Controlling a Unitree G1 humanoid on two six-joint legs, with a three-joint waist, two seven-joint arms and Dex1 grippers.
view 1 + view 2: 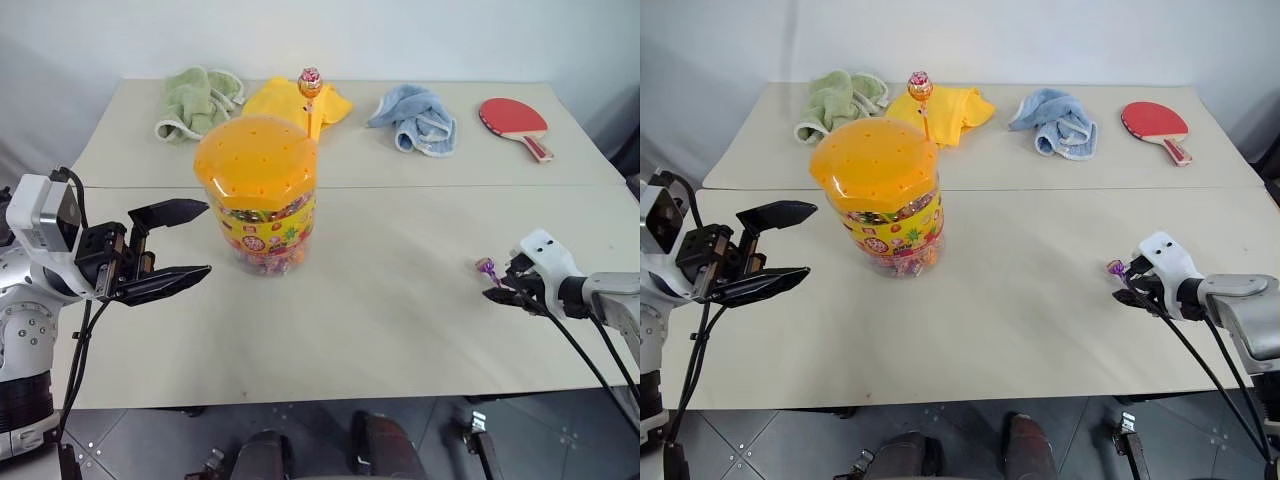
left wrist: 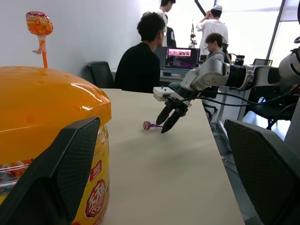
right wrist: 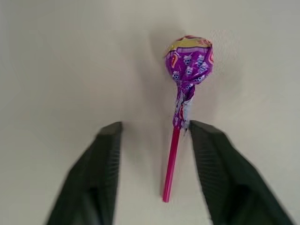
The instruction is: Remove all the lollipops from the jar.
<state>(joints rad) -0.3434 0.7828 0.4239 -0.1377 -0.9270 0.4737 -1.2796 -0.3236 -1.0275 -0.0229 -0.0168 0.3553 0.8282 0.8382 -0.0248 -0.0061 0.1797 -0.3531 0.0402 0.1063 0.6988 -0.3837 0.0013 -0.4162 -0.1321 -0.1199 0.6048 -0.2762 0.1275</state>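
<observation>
The jar [image 1: 257, 195], a clear tub with an orange domed lid and a yellow label, stands left of the table's middle. One lollipop [image 1: 311, 82] in a pink-orange wrapper sticks up from the lid's far side. A purple lollipop [image 3: 189, 58] lies on the table at the right, its pink stick between the fingers of my right gripper [image 1: 492, 283]. That gripper is open and angled down at the table. My left gripper [image 1: 206, 238] hangs open just left of the jar, pointing at it without touching.
Along the far table edge lie a green towel [image 1: 197, 100], a yellow cloth [image 1: 290, 100], a blue towel [image 1: 415, 120] and a red paddle [image 1: 513, 120]. Beyond the table, people [image 2: 140, 56] sit at desks.
</observation>
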